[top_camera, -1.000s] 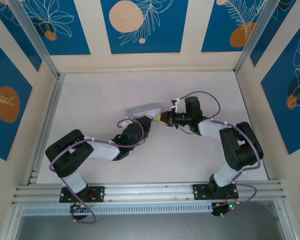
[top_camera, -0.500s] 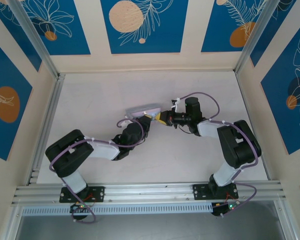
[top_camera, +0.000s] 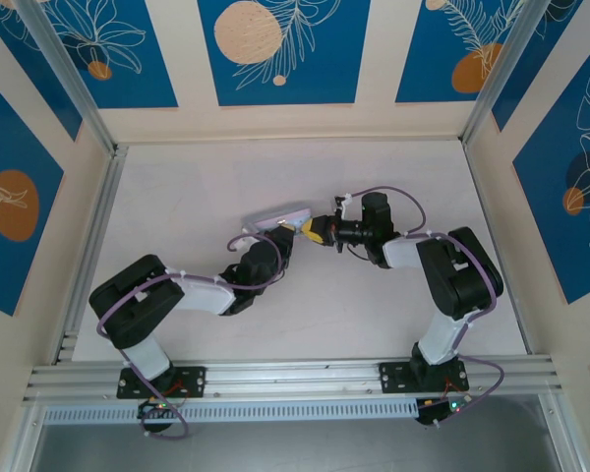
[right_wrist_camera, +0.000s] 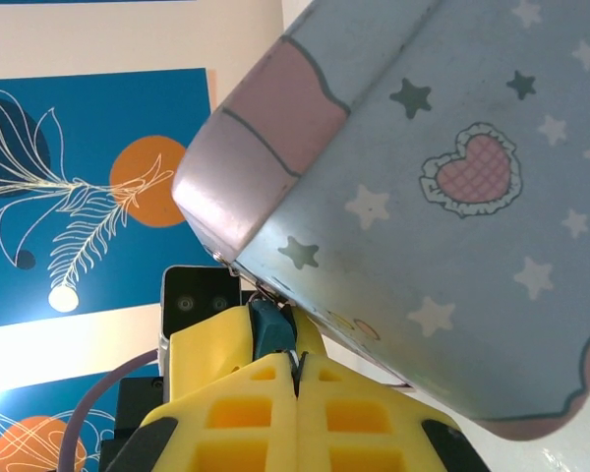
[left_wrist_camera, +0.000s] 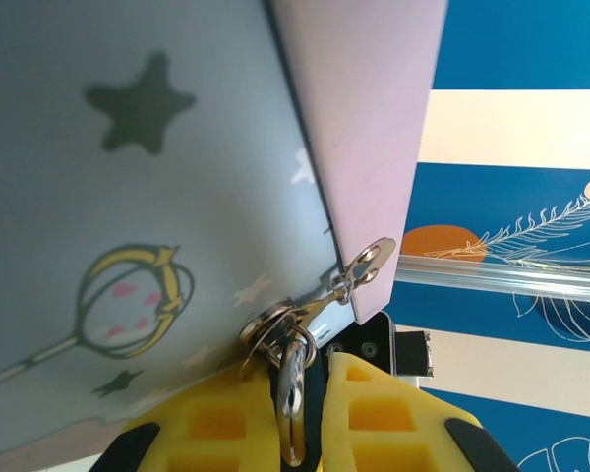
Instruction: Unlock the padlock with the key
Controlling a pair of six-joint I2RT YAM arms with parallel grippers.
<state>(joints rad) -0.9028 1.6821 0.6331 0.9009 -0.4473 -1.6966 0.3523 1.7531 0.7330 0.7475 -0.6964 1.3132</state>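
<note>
Left gripper [left_wrist_camera: 303, 403]: the yellow fingers [left_wrist_camera: 216, 428] are clenched, with only a narrow gap between them. A metal shackle [left_wrist_camera: 290, 388] runs down through that gap, with something dark blue just beside it. This is the padlock [right_wrist_camera: 270, 329], so the left fingers are grasping it. The top of the shackle is hooked through the ring of a small metal hasp [left_wrist_camera: 359, 267] at the corner of the tin [left_wrist_camera: 128, 197].

Right gripper [right_wrist_camera: 295, 379]: the fingers are pressed fully together, pad against pad. A thin sliver of bright metal shows at the seam by the tips. As far as I can make out this is the key [right_wrist_camera: 295, 362], pinched between them. Too little of it shows to tell how it is turned.

Seen from the right wrist, the teal body of the padlock sits directly beyond the right fingertips, touching or nearly touching them. It hangs under the rounded corner of the tin. I cannot tell whether the key tip is inside the keyhole.

From above, the two grippers meet nose to nose just in front of the tin — left from the near left, right from the right. The tin is pale blue with stars, a heart and pink edging. It sits near the middle of the white table [top_camera: 197, 187], well apart from the walls.
</note>
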